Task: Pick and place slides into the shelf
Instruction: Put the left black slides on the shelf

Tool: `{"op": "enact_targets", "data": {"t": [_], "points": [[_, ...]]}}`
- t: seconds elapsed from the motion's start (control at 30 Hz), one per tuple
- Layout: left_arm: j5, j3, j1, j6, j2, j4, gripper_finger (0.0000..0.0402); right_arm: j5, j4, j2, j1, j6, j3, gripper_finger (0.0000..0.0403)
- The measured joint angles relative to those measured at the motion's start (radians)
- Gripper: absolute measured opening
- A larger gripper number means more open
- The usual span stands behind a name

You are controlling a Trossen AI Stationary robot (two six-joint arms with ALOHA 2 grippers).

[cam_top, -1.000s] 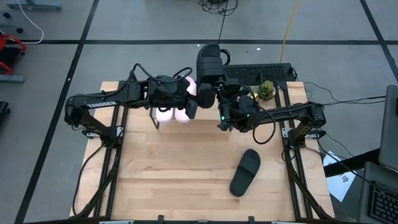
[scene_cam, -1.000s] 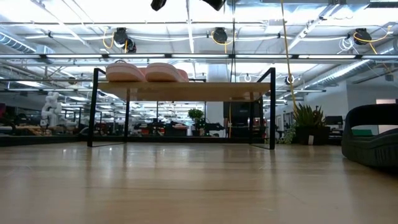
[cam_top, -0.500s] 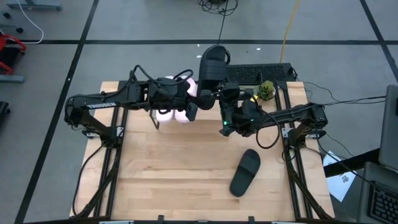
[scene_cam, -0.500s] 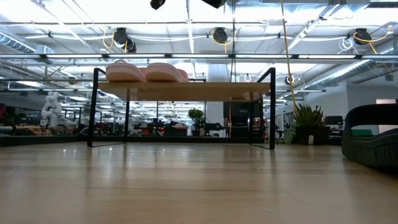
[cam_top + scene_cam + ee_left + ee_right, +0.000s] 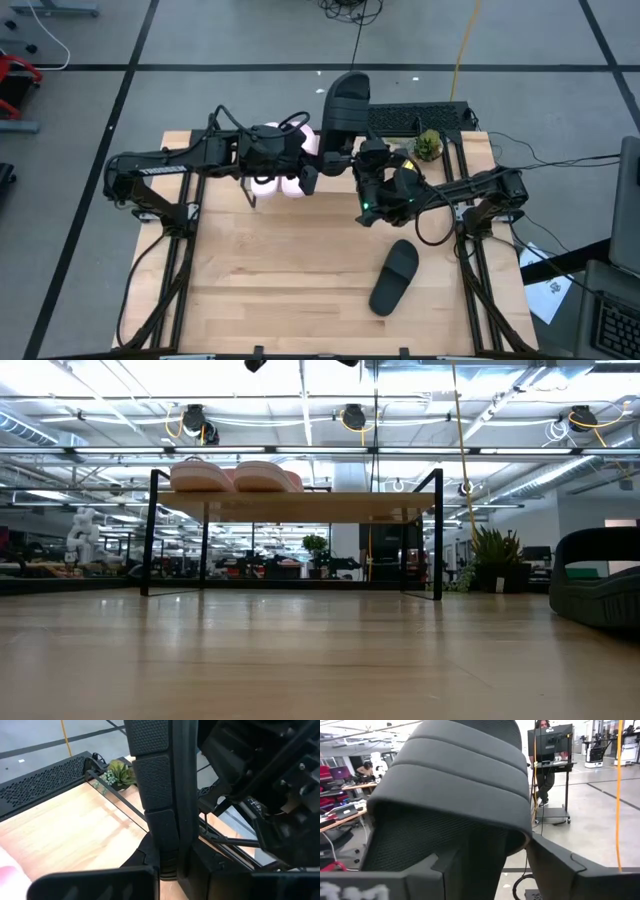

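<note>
The left gripper is clamped on a black slide (image 5: 343,107), holding it by one end so that the rest of the shoe juts out away from the fingers, toward the far side of the table and over the shelf (image 5: 300,506). That grip looks chosen to leave the sole free, so the shoe can be lowered flat onto the board without the fingers getting underneath; the right wrist view is filled by the slide's ribbed strap (image 5: 465,775), which confirms how close it sits to the right jaws. The right arm reaches in from its own side, bent at the elbow, its wrist raised above the shelf. Just beside it, on its left, the left gripper (image 5: 308,172) holds the black slide next to the pink slides (image 5: 235,475), which already lie side by side on the shelf's board, pushed to one end so the other end stays bare for the black pair. How far the left fingers are parted or closed cannot be told; its wrist view shows only the held slide's sole (image 5: 160,795) right in front of it, with the shelf's black frame and a small plant (image 5: 119,772) beyond. The second black slide (image 5: 394,277) lies on the table (image 5: 280,290), in front of and below the right gripper, well apart from the shelf and not yet picked.
</note>
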Motion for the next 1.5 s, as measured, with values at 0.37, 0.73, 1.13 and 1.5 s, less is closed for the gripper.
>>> {"op": "enact_targets", "data": {"t": [0.37,0.73,1.13,1.5], "points": [[-0.009,0.000,-0.012,-0.017,0.000,-0.060,0.0041,0.002,0.011,-0.003,0.009,-0.161,0.000,0.0189],[0.023,0.000,-0.015,0.032,-0.001,-0.060,0.0041,0.002,0.016,-0.041,0.091,-0.201,-0.002,0.0189],[0.020,0.000,-0.007,0.034,-0.001,-0.053,0.0041,0.002,0.017,-0.054,0.236,-0.279,-0.006,0.0188],[0.028,0.000,0.017,0.003,-0.001,-0.089,0.0040,0.002,0.017,-0.053,0.434,-0.309,-0.006,0.0188]]}}
